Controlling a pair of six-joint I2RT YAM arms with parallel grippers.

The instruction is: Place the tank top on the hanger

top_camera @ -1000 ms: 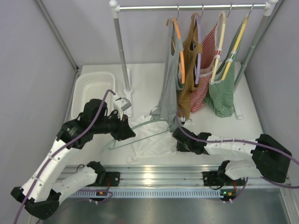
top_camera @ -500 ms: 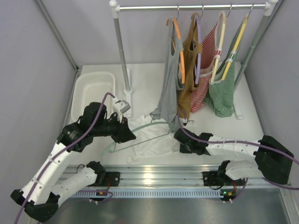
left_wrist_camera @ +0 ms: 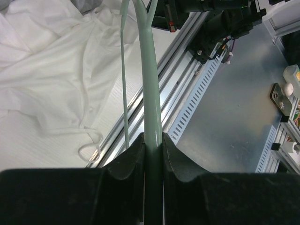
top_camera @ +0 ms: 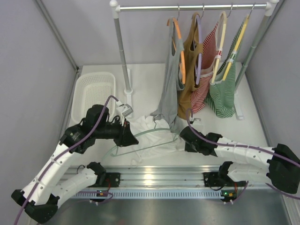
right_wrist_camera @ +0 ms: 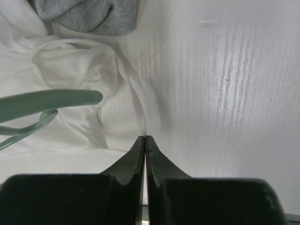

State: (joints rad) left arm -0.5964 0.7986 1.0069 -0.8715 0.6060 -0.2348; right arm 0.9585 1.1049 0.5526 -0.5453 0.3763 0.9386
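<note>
Now | left gripper (left_wrist_camera: 152,140) clamped on hanger (left_wrist_camera: 149,70) | right gripper (right_wrist_camera: 146,139) pressed together, pinching tank top (right_wrist_camera: 70,117) edge | hanger over tank top

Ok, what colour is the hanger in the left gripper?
Pale sage green. The hanger, in the left gripper, shows best in left wrist view.
</note>
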